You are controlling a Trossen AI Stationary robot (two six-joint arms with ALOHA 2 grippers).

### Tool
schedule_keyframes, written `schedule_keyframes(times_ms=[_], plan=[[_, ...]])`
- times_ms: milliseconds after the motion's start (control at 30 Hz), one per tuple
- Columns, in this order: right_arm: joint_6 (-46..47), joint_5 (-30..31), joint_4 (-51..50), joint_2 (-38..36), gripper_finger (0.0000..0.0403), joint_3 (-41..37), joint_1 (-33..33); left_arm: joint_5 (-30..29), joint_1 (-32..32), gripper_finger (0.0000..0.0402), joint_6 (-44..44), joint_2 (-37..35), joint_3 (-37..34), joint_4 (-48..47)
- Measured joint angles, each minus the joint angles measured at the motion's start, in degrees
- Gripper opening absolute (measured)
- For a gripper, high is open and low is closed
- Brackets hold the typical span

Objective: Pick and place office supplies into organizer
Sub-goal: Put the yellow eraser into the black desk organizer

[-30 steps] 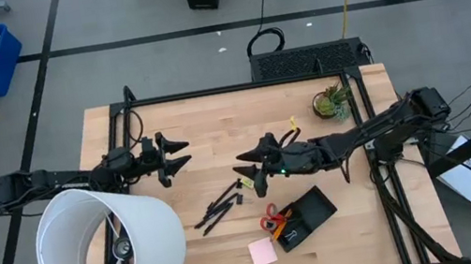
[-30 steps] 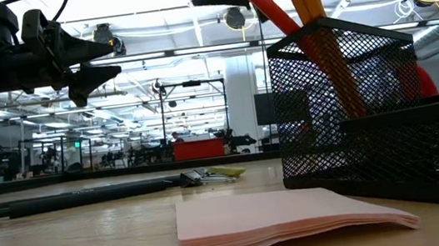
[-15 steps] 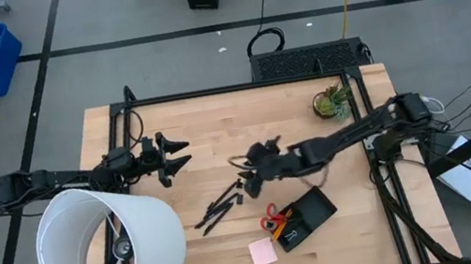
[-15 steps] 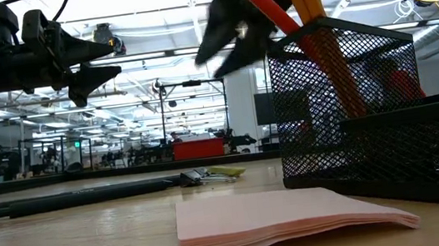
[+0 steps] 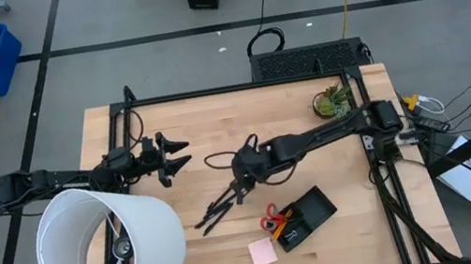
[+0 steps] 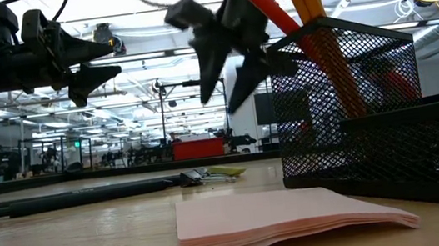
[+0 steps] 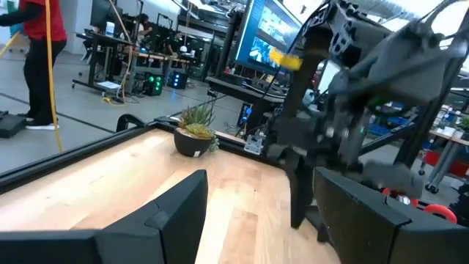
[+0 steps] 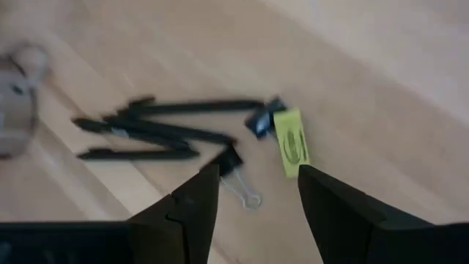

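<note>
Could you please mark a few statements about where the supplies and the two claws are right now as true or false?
1. The right claw hovers open over the black pens. True.
2. The pink sticky-note pad lies inside the organizer. False: it lies on the table beside the organizer.
3. The red-handled scissors stand in the organizer. True.
4. The left claw is shut on a pen. False: it is open and empty, off to the side of the pens.
5. The potted plant stands next to the pens. False: it stands near the table's far edge, well apart from them.
</note>
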Motion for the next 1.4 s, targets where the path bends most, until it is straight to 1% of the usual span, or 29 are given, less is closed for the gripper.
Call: schedule_keyframes(times_ms=[67, 200, 300, 400, 500, 633, 700, 833, 900, 933, 1067, 1167, 1400], plan=[[1.0, -2.1, 0.0, 1.4, 0.0180, 0.0, -0.3, 0.0, 0.0, 0.0253, 0.0, 0.0, 0.0, 0.0], [1.9, -2.7, 0.3, 2.6, 0.0180, 0.0, -0.6, 0.0, 0.0, 0.0253, 0.0, 0.0, 0.0, 0.0], [-2.3, -2.3, 0.3, 2.9, 0.0180, 0.0, -0.7, 0.0, 0.0, 0.0253, 0.0, 0.0, 0.0, 0.0], [-4.7, 0.2, -0.3, 3.6, 0.0180, 0.0, -0.6, 0.0, 0.0, 0.0253, 0.0, 0.0, 0.0, 0.0], [-3.3, 4.3, -0.7, 3.5, 0.0180, -0.1, -0.6, 0.0, 0.0, 0.0253, 0.0, 0.0, 0.0, 0.0], [-1.9, 6.3, -3.0, 4.5, 0.0180, 0.0, -0.8, 0.0, 0.0, 0.0253, 0.0, 0.0, 0.0, 0.0], [-1.7, 5.9, -4.6, 4.9, 0.0180, -0.2, -0.7, 0.0, 0.0, 0.0253, 0.0, 0.0, 0.0, 0.0], [-1.7, 1.9, -3.4, 6.5, 0.0180, 0.0, -0.7, 0.0, 0.0, 0.0253, 0.0, 0.0, 0.0, 0.0], [-1.6, 0.5, -4.1, 6.7, 0.0180, -0.2, -0.7, 0.0, 0.0, 0.0253, 0.0, 0.0, 0.0, 0.0], [-1.6, 0.0, -2.8, 7.0, 0.0180, -0.1, -0.9, 0.0, 0.0, 0.0253, 0.0, 0.0, 0.0, 0.0], [-2.0, -0.2, -1.1, 7.3, 0.0180, -0.1, -1.0, 0.0, 0.0, 0.0253, 0.0, 0.0, 0.0, 0.0], [-2.1, 0.2, 1.0, 9.0, 0.0180, 0.0, -1.0, 0.0, 0.0, 0.0253, 0.0, 0.0, 0.0, 0.1], [-1.9, 0.1, 0.5, 10.7, 0.0180, 0.0, -1.1, 0.0, 0.0, 0.0253, 0.0, 0.0, 0.0, -0.1]])
